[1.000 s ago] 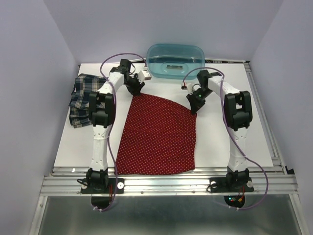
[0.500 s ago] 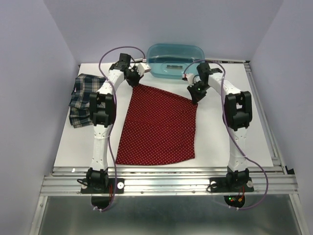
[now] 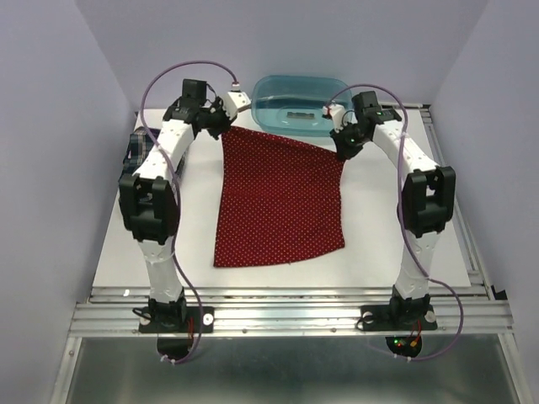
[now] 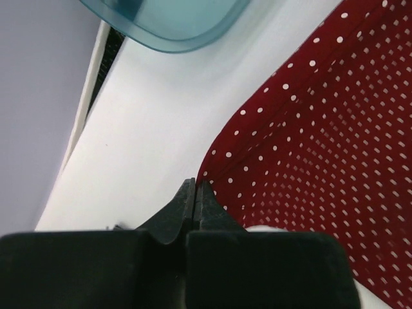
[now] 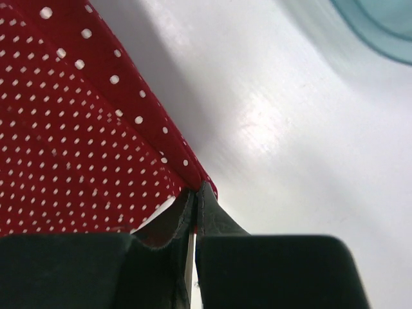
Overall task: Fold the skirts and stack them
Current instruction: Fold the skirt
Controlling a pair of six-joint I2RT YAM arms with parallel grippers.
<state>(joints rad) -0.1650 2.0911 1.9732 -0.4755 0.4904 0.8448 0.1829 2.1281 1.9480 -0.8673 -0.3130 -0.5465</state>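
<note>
Left claw (image 3: pixel 222 126), upper centre-left, and right claw (image 3: pixel 344 150), upper centre-right, each clamped tight on a top corner of the red skirt (image 3: pixel 282 198), below the teal tub (image 3: pixel 274 109).

red skirt (image 3: pixel 282 198): tiny white dots, spread open at centre, two far corners raised toward 12 o'clock, near hem low toward 6 o'clock
plaid skirt (image 3: pixel 129 156): dark, folded, 10 o'clock, mostly hidden

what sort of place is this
Probably a robotics test cell: two arms bolted to a metal rail, a white table boxed in by plain walls, a red dotted skirt as practice cloth.
</note>
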